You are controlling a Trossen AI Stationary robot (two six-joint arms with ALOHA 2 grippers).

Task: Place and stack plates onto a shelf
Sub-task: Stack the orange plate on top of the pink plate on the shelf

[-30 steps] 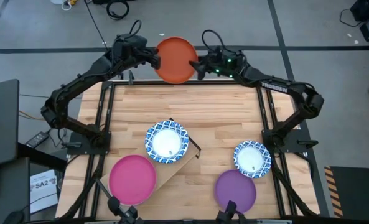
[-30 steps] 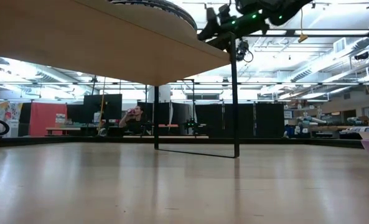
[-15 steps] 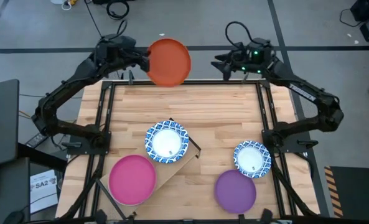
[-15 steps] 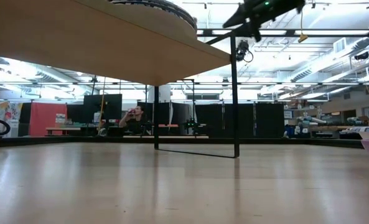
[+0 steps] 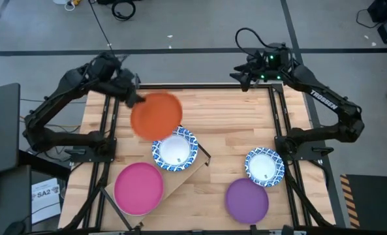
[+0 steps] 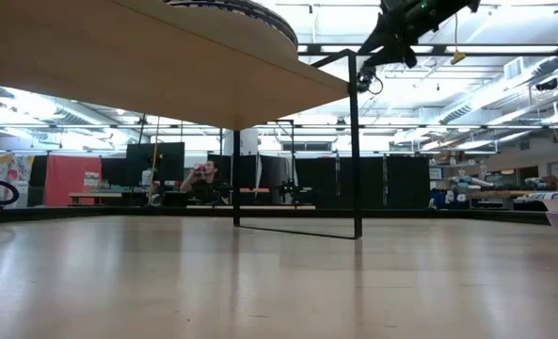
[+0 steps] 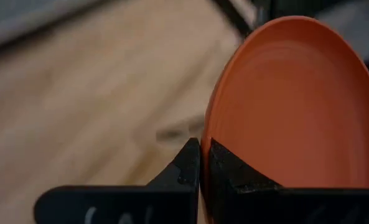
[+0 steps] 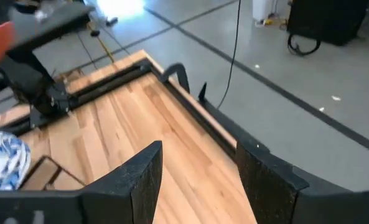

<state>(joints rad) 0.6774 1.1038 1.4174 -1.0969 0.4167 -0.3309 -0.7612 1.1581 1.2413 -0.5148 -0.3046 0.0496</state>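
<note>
My left gripper (image 5: 132,98) is over the far left of the table, shut on an orange plate (image 5: 156,115) that hangs in the air just beyond the shelf (image 5: 180,177). The shelf bears a blue-and-white plate (image 5: 175,149) and a magenta plate (image 5: 139,188). Another blue-and-white plate (image 5: 264,166) and a purple plate (image 5: 247,200) lie flat on the table at the near right. My right gripper (image 5: 243,76) is open at the table's far right edge, with nothing between its fingers (image 8: 144,180). My left gripper pinches the orange plate's rim (image 7: 204,134) between its two fingers, one on each face. The fingers come from the table's far left, slanting down. The plate (image 7: 296,106) is lifted clear of the table and the shelf and stretches away beyond the fingertips.
Black frame rails (image 5: 108,117) run along the table's left and right sides and its far edge. Bare wood (image 5: 232,117) lies between the shelf and the far right corner. In the low view the shelf's underside (image 6: 166,66) fills the upper left, on thin black legs (image 6: 355,141).
My left gripper has carried the orange plate from beyond the table's far edge toward the near side, over the table and up to the shelf, turning as it went. My right gripper has drawn away from the plate's right rim toward the table's far right corner, its fingers still apart.
</note>
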